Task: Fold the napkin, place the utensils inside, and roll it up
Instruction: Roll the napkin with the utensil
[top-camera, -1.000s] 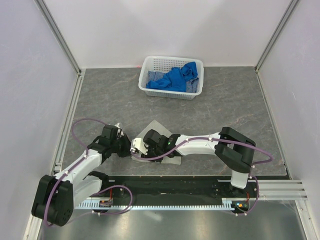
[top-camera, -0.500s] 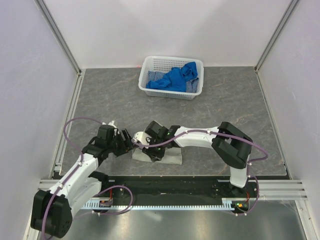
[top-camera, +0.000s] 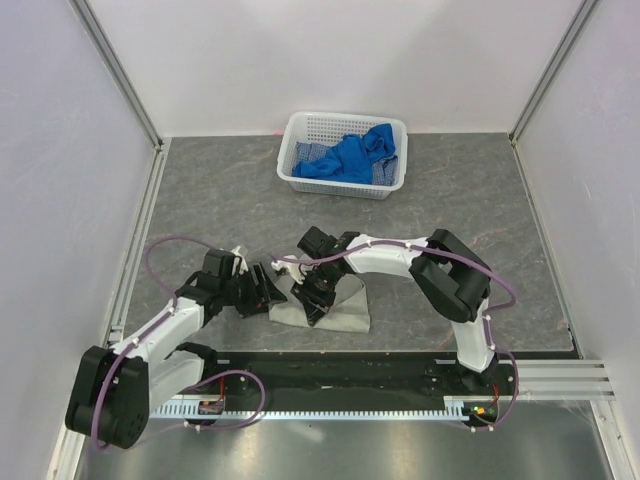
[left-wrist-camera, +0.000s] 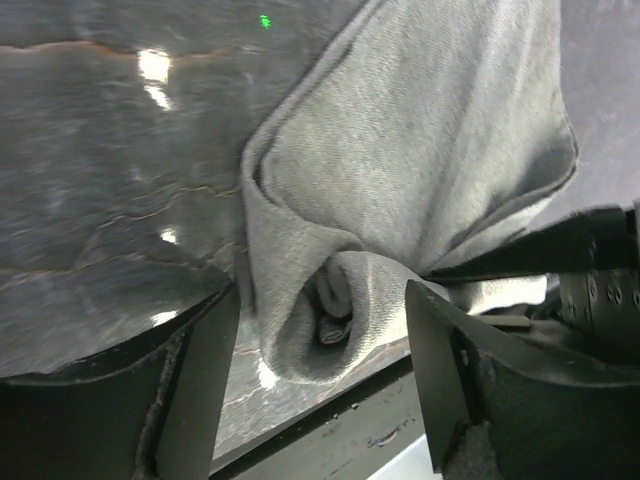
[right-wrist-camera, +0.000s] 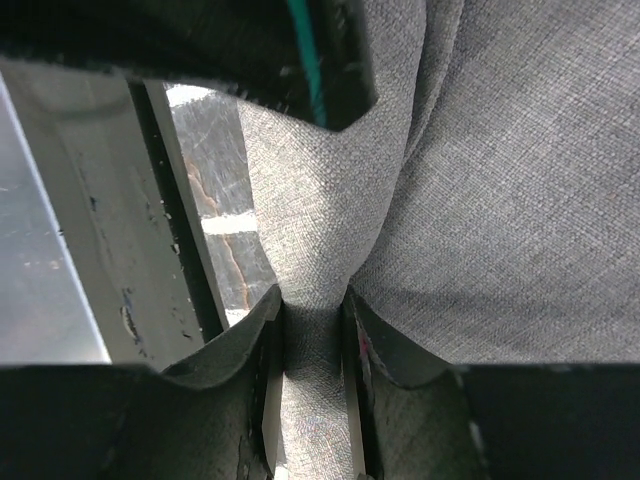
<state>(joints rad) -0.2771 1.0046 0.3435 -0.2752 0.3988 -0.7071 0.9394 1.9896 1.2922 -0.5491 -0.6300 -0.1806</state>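
Right claw (right-wrist-camera: 312, 335) pinches the napkin (right-wrist-camera: 500, 200), roll's end facing left claw (left-wrist-camera: 320, 350).

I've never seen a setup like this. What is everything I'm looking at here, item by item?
grey-beige cloth napkin: one, grey-beige, partly rolled, on the table's near edge between the grippers
white plastic mesh basket: one, white, far middle of the table
bright blue cloths: a crumpled heap (count unclear), blue, inside the basket
dark grey stone-patterned table: one, dark grey, under everything
purple cables: several, purple, looped along both arms
left arm, right arm: two, white and black
left gripper: one, black, open around the roll's end
right gripper: one, black, shut on a napkin fold
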